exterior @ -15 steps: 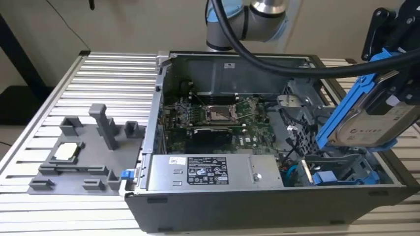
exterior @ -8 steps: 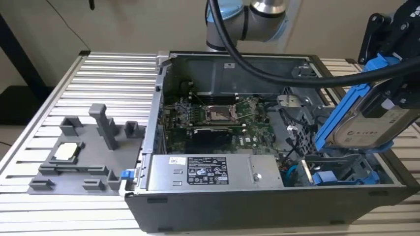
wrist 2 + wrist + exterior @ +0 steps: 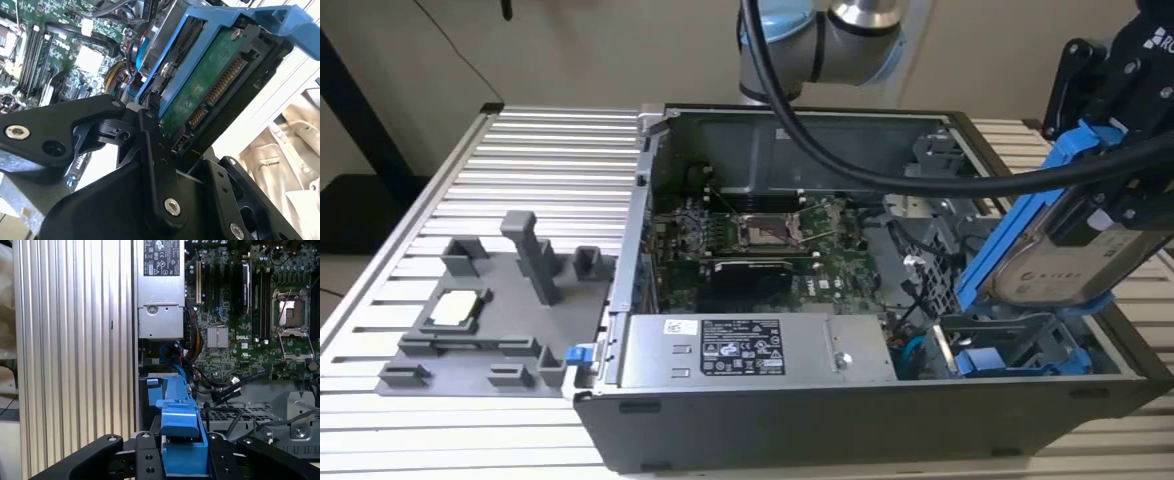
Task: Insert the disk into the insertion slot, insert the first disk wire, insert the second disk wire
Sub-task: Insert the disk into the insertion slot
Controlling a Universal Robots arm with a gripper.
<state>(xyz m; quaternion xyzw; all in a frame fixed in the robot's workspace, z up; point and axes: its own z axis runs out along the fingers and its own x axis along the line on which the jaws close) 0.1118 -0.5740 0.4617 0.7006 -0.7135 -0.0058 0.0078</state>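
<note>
My gripper [image 3: 1110, 185] is shut on the disk [image 3: 1062, 262], a silver-grey drive in a bright blue carrier. The disk hangs tilted at the exterior view's right, its lower end just above the insertion slot [image 3: 1014, 345], a dark bay with blue tabs in the open computer case's near right corner. In the second wrist view the disk's green underside [image 3: 215, 85] with its connectors faces the camera between the black fingers [image 3: 152, 150]. In the first wrist view the blue carrier [image 3: 181, 432] sits in my gripper [image 3: 182, 460] over the slot [image 3: 152, 390]. A blue cable [image 3: 172, 352] curls beside the slot.
The open case holds a motherboard [image 3: 761, 240] and a grey labelled power-supply box [image 3: 734, 345] beside the slot. A grey fixture [image 3: 494, 320] with upright posts stands on the ribbed metal table [image 3: 520, 140] at the exterior view's left. Black cables [image 3: 881, 170] run from the arm.
</note>
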